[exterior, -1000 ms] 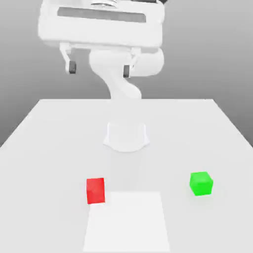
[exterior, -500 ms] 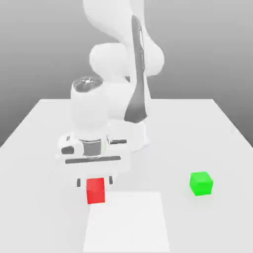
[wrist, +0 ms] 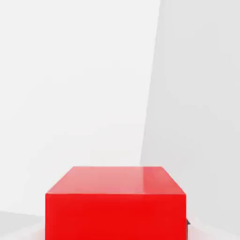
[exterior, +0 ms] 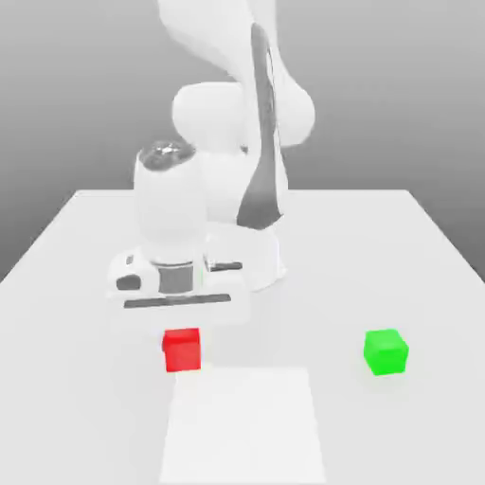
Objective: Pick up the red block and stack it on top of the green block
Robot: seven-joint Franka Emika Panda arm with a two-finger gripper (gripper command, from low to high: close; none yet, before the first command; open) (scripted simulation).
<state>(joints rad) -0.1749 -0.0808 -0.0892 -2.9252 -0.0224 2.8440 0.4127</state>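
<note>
My arm rises from its white base at the far middle of the table, arches high, then folds down toward the near side and the exterior view's left. My forearm hangs almost straight down, a dark stripe running along the upper link behind it. My wrist is turned so the flat white hand sits level and broadside, low over the table. My gripper (exterior: 183, 343) points straight down under that hand, and my two fingers are drawn in tight on the red block (exterior: 183, 350), pinching it from either side. In the hand view that block (wrist: 116, 206) sits close up between my fingertips.
</note>
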